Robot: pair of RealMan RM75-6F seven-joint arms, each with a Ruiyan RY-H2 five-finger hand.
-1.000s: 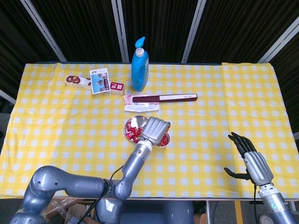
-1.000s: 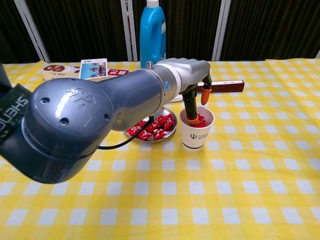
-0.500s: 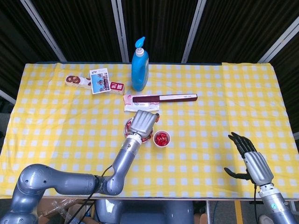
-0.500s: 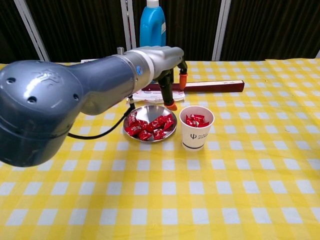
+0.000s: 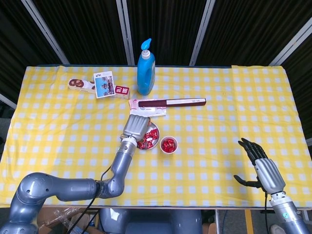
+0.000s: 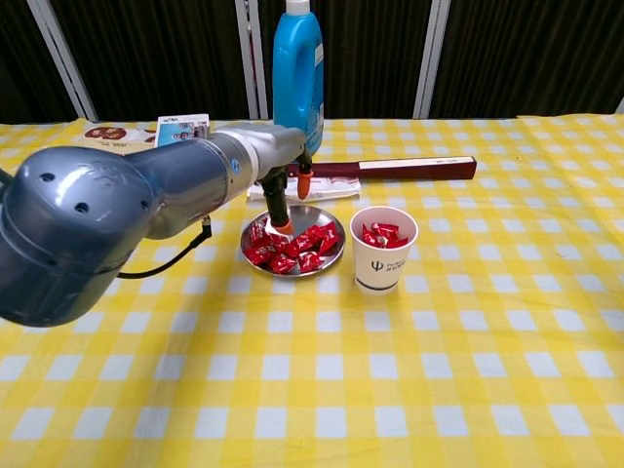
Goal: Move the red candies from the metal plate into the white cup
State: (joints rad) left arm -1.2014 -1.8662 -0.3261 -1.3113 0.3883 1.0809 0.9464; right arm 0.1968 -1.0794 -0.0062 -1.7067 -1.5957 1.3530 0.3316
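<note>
The metal plate (image 6: 328,217) holds several red candies (image 6: 295,251) at the table's middle; in the head view the plate (image 5: 156,129) is partly hidden by my left hand (image 5: 136,126). The white cup (image 6: 382,261) stands just right of the plate with red candies (image 6: 383,233) inside; the head view looks down into the cup (image 5: 168,145). My left hand (image 6: 276,164) hangs over the plate's left side, fingers apart, one orange fingertip (image 6: 284,227) touching the candies, nothing visibly held. My right hand (image 5: 261,166) hovers open near the front right edge, far from both.
A blue pump bottle (image 5: 145,68) stands behind the plate. A long dark red box (image 5: 171,102) and a white packet (image 5: 147,111) lie between bottle and plate. Snack boxes and a card (image 5: 100,86) sit at the back left.
My left hand left the cup, where it had been a second ago, and swung left over the plate. It now dips to the candies on the plate's left side. The right hand stayed still.
</note>
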